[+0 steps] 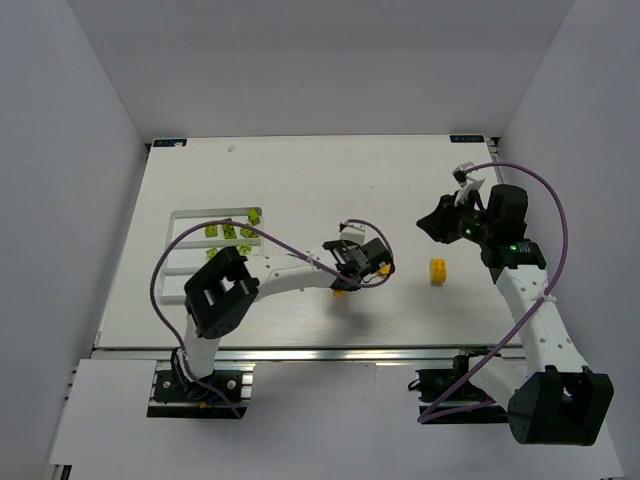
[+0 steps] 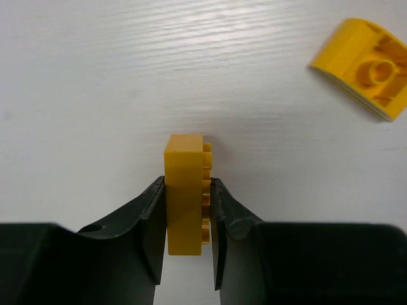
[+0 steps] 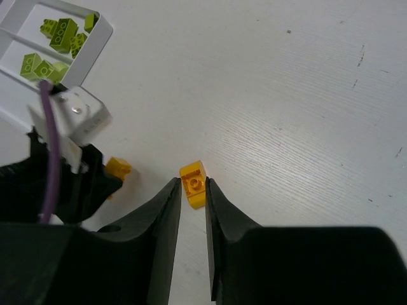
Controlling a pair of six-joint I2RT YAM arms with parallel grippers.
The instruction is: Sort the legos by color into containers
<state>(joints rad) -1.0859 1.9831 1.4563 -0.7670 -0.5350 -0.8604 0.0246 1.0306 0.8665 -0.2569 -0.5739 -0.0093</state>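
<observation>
Gripping orange-yellow lego (image 2: pixel 184 159) between fingers (image 2: pixel 149 213) of left end effector (image 2: pixel 187 184), apparently just above table (image 2: pixel 95 76).

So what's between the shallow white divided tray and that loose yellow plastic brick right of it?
The left gripper, shut on another yellow brick, as the top external view shows.

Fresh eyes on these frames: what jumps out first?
The left arm's jaws are shut on an orange-yellow brick, gripped on edge near the centre of the table. A second orange-yellow brick lies loose to its right, framed in the wrist view between the right arm's jaws, which are slightly parted and empty. Lime green bricks sit in the white tray on the table's left.
</observation>
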